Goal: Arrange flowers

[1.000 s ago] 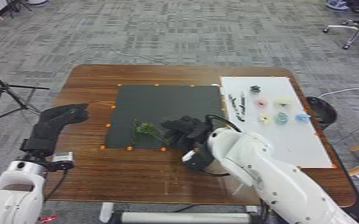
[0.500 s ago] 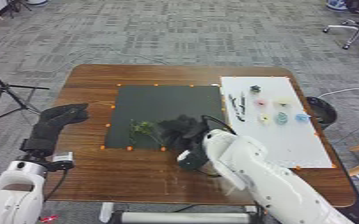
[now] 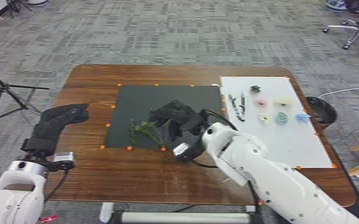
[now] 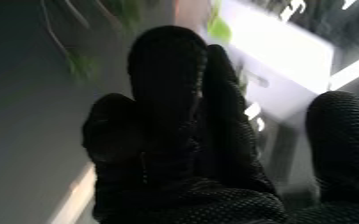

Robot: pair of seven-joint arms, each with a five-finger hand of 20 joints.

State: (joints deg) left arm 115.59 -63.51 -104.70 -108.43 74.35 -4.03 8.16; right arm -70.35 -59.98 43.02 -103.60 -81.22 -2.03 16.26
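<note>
The flowers lie in two places on the bench (image 3: 113,175): green stems (image 3: 143,131) on the dark mat (image 3: 162,95), between seven and eight o'clock from its middle, and small blooms on the white sheet (image 3: 300,150), at three o'clock from the mat. Taking the sheet as our dial, with twelve at its far edge, we see a dark green piece (image 3: 255,89) at eleven, a pink bloom (image 3: 262,102) between ten and eleven, a pale yellowish bloom (image 3: 283,101) near twelve, a yellow one (image 3: 264,118) near nine, a teal one (image 3: 282,118) close to the centre and a blue one (image 3: 302,118) near three.

Our right hand (image 3: 177,117) is over the middle of the mat, at about two o'clock from the stems, its arm coming in from four o'clock. In the right wrist view we see its fingers (image 4: 167,75) extended, with a blurred green leaf (image 4: 218,27) beyond them; we cannot tell whether they touch any stem. Our left hand (image 3: 63,115) is at the bench's side edge, between nine and ten o'clock, with its fingers relaxed.
</note>
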